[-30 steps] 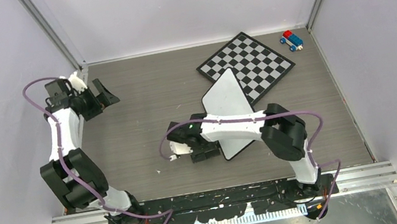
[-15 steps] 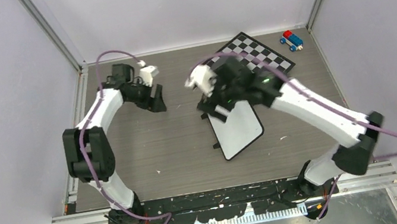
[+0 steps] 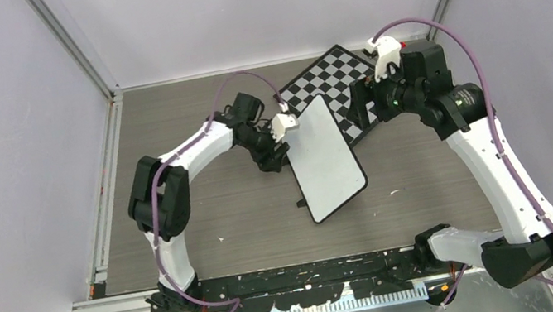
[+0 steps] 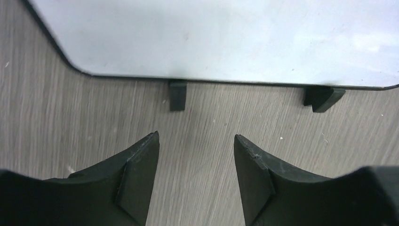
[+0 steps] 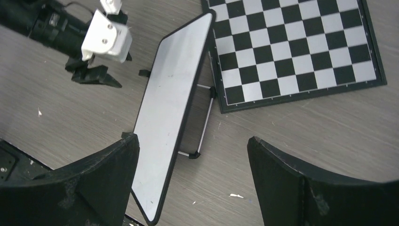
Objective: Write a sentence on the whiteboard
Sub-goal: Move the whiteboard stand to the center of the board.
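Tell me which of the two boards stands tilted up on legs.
The plain white whiteboard, propped at a slant on its thin stand. The black-and-white chessboard next to it lies flat on the table.

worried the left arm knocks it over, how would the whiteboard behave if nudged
Probably stiff: the whiteboard is a thin flat panel showing no sag. It leans on a slim wire prop, so a nudge could well tip it. Its small black feet may resist sliding on the table.
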Tool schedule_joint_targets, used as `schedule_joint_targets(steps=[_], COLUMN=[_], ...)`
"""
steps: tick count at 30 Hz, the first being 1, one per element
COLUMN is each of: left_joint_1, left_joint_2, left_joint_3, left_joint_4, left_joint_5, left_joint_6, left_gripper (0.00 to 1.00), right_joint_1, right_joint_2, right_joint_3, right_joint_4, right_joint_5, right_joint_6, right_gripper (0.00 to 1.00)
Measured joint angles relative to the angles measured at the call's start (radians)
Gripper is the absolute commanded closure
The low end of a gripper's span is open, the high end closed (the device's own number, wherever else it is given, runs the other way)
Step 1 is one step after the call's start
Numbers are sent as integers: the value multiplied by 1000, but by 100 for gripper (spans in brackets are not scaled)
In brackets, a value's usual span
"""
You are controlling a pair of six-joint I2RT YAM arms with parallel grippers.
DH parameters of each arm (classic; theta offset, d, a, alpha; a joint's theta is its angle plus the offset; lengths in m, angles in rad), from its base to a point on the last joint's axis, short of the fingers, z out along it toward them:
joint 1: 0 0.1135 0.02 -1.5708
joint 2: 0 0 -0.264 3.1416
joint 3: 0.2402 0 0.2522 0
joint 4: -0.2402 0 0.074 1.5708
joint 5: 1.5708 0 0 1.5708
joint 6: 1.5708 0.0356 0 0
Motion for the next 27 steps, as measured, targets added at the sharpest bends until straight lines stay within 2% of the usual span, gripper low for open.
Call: schedule_joint_targets(steps=[4,7,12,15,21,27], left_joint_1=[-50,-68,-92,-100,-101,-93], left_joint_2=[42,72,117,140,145,24], left_joint_3=[0,0,0,0,-6,-170], left_joint_4=[39,63,112,142,170,211], left_joint_5=[-10,-26,-64,-80,-103,-128], left_joint_6=[33,47,64,62,63,73], left_gripper=[45,47,58,69,99,100], right_joint_1=[-72,-91,-99,-101,-101,-102], right_joint_2=[0,-7,-11,-11,-5,16], right_joint_3=[-15,-15,-15,-15,-18,-31], right_joint_4=[0,5,5,5,5,6], right_joint_5=[-30,-53,-82,-90,-89,-85], right_joint_6=[34,44,66,71,73,72], right_gripper=[11,11,11,11,11,11])
